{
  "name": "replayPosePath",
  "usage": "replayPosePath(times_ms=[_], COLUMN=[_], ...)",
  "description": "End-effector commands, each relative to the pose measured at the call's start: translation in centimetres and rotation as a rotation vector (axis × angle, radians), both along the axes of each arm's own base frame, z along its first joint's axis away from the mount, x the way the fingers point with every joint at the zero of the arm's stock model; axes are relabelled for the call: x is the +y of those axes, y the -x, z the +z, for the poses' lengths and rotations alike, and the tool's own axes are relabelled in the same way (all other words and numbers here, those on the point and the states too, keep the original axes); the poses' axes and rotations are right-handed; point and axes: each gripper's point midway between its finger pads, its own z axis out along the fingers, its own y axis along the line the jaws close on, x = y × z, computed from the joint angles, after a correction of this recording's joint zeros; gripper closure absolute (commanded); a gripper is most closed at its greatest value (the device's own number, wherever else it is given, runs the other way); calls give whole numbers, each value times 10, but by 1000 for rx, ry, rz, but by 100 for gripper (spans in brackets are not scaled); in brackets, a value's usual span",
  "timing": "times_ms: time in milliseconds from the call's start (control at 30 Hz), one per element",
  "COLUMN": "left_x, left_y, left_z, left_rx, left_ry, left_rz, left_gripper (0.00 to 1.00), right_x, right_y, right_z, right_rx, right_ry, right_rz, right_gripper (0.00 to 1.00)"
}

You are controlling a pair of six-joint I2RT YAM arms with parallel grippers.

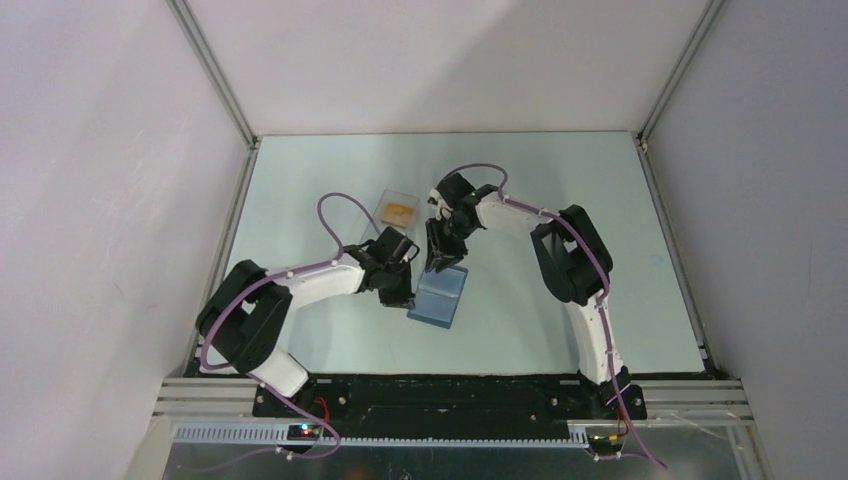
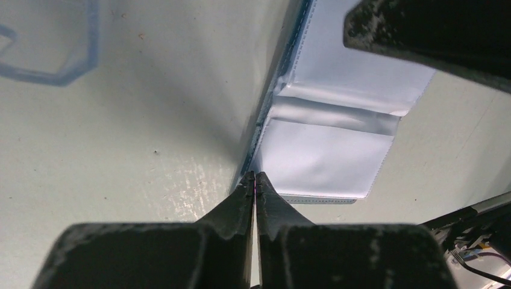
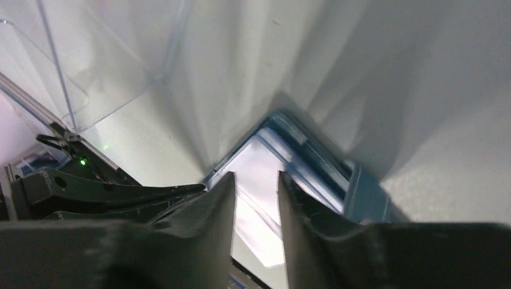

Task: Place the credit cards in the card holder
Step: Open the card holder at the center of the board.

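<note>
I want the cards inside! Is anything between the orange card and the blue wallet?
Only the robot's own grippers: the left gripper and right gripper sit between the credit card, in its clear tray, and the card holder.

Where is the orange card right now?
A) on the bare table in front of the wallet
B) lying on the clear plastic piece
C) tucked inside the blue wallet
B: the orange card lies on the clear plastic piece, farther back on the table and apart from the open blue wallet.
</note>
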Motion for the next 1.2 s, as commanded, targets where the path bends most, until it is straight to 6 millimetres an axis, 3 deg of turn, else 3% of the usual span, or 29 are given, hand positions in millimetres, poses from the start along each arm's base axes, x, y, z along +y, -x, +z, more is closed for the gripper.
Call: replayPosePath(times_ms=[0, 67, 133, 333, 567, 733, 867, 933, 1033, 1167], left_x=[-6, -7, -7, -8, -8, -9, -12, -16, -22, -35], left_y=[-8, -7, -8, -8, -9, -12, -18, -19, -20, -21], left_z=[9, 8, 7, 8, 10, 18, 36, 44, 49, 60], left_rx=[-39, -35, -32, -34, -39, -66, -118, -141, -152, -179], left_ry=[6, 1, -1, -4, -5, 3, 30, 47, 59, 80], left_rz=[-23, -24, -26, -30, -32, -33, -39, -59, -88, -135], left_gripper=[93, 94, 94, 94, 95, 91, 84, 80, 75, 58], right_x=[19, 25, 31, 41, 58, 24, -17, -41, -59, -76], right_y=[-9, -10, -12, -7, -5, -11, -15, -5, 2, 22], right_z=[4, 5, 3, -17, -13, -46, -53, -60, -56, -54], right_rx=[-21, -19, -23, -23, -60, -70, -74, -36, -15, 28], right_ry=[-74, -105, -129, -97, -157, 72, 176, 214, 228, 248], right_rz=[47, 48, 50, 96, 136, 104, 1, -37, -60, -57], right_gripper=[70, 82, 85, 86, 86, 88, 89, 89, 89, 89])
